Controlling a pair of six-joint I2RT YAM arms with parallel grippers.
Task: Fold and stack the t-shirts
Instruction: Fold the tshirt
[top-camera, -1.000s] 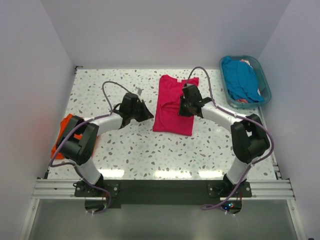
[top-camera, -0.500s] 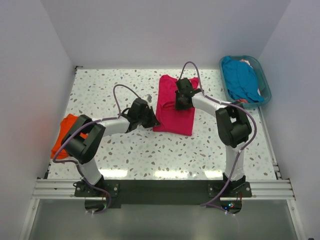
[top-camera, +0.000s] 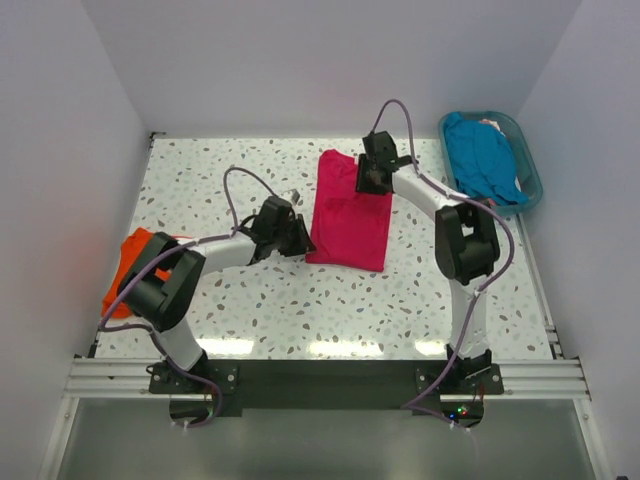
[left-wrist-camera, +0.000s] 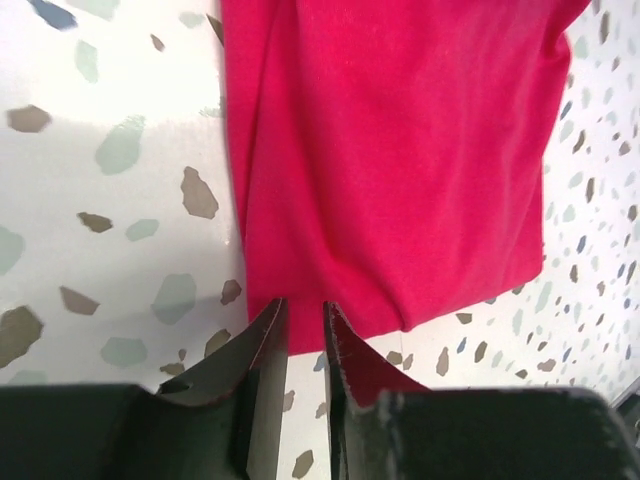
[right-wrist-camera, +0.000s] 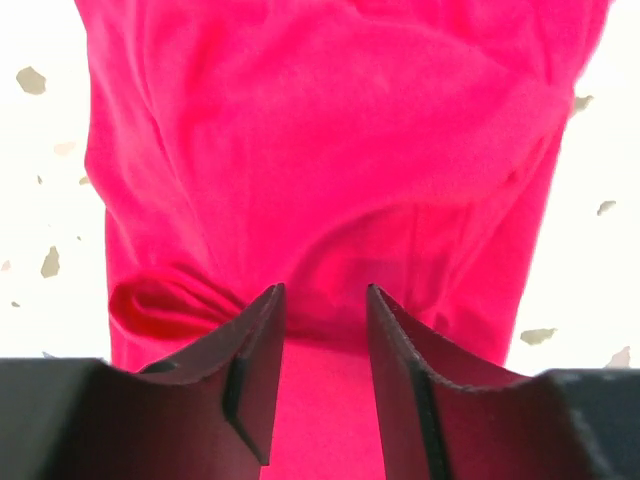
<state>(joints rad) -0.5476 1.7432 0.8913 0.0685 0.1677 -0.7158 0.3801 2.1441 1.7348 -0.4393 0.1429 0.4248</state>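
A hot pink t-shirt (top-camera: 347, 218) lies part-folded in a long rectangle at the table's middle. My left gripper (top-camera: 300, 240) sits low at its near-left edge. In the left wrist view the jaws stand narrowly apart (left-wrist-camera: 302, 315) over the shirt's hem (left-wrist-camera: 400, 150), with nothing held. My right gripper (top-camera: 371, 182) is over the middle of the shirt's far half. It is open (right-wrist-camera: 323, 295) just above the pink cloth (right-wrist-camera: 330, 120). An orange t-shirt (top-camera: 125, 268) lies folded at the left edge. A teal t-shirt (top-camera: 482, 155) lies in the basket, with a bit of pinkish cloth (top-camera: 491, 125) showing under it.
The teal plastic basket (top-camera: 531, 178) stands at the far right corner. White walls close in the speckled table (top-camera: 300, 300) on three sides. The left arm's purple cable (top-camera: 240, 180) loops above the table left of the pink shirt.
My right gripper moved from the shirt's middle to its far half. My left gripper moved right up to the shirt's near-left edge. The shirt's right side now looks straighter.
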